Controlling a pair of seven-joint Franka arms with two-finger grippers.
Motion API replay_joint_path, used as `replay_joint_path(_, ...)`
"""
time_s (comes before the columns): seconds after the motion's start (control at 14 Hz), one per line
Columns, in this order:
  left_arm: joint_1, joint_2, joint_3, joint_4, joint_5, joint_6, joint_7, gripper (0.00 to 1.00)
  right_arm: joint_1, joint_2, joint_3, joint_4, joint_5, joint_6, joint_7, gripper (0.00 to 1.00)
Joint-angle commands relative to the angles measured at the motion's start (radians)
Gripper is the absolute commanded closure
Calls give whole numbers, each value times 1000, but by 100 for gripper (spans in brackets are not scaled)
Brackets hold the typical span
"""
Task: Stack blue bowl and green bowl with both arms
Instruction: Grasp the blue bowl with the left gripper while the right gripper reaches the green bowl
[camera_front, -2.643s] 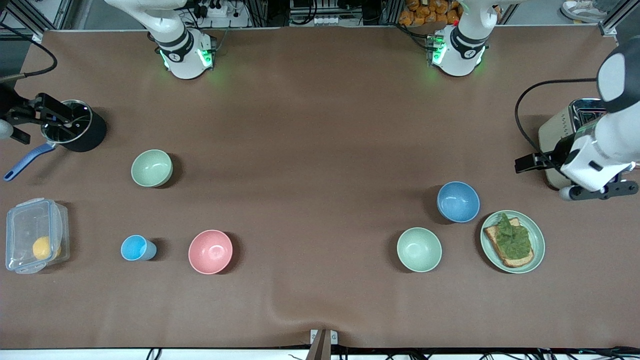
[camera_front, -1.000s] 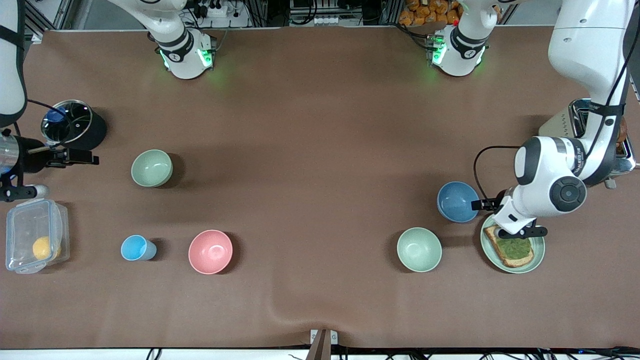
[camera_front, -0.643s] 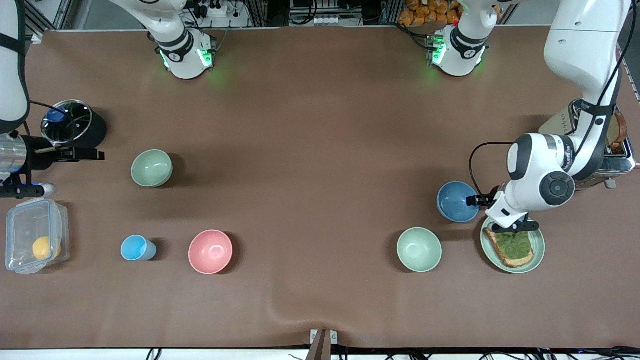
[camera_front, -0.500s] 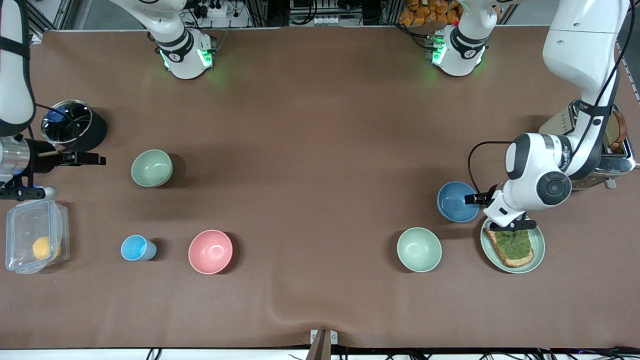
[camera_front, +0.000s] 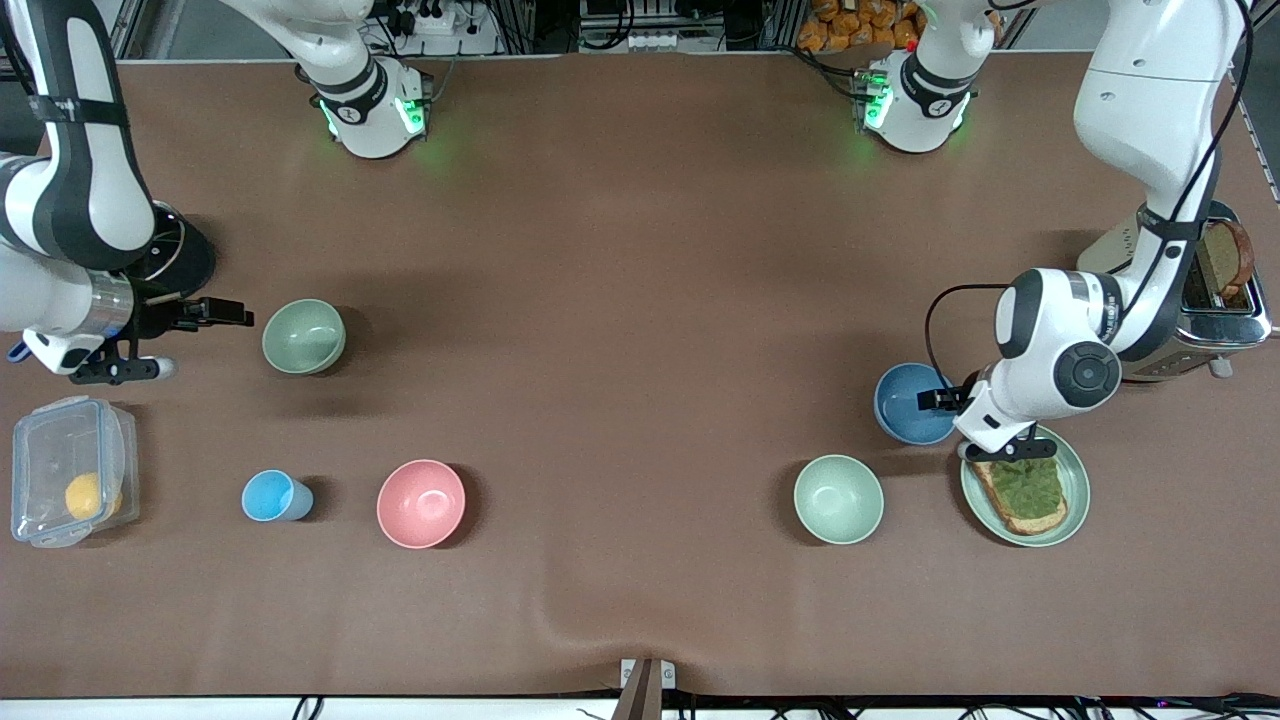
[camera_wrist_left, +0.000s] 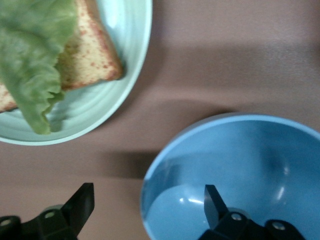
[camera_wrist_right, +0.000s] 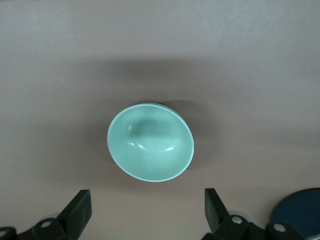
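Both hands open, each nearing a bowl

Your left hand (camera_wrist_left: 145, 212) straddles the blue bowl (camera_front: 912, 403) rim beside the toast plate (camera_front: 1072, 478); your right hand (camera_wrist_right: 145, 212) faces the green bowl (camera_front: 303, 336). Both look light, rigid, slick: pinch the rim.

No readable text, label, brand, number or sign shows in any view: the bowls, plate, cup, container, pot and toaster are plain, and any marking on the arms is too small to read.
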Motion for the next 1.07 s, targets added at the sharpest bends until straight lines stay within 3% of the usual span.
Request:
replay_joint_path(0.0,-7,-5,1,-7,5,16,-25,66,-36,-35,13,-57,8,32,-47,0)
replay_joint_path(0.14,-8,-4,1,-7,7,16,-76,96,-58,-20,13,-58,8,39,-55,0)
replay_joint_path(0.21,-20,-4,1,-7,7,16,-99,100,-46,-9,13,-58,8,67,-60,0)
replay_joint_path(0.43,-24,-7,1,-5,13,16,-105,100,-15,52,15,-58,9,137,-58,0)
replay_joint_path(1.0,15,-80,1,28,8,2,-94,100,-58,149,16,-121,17,312,-138,0)
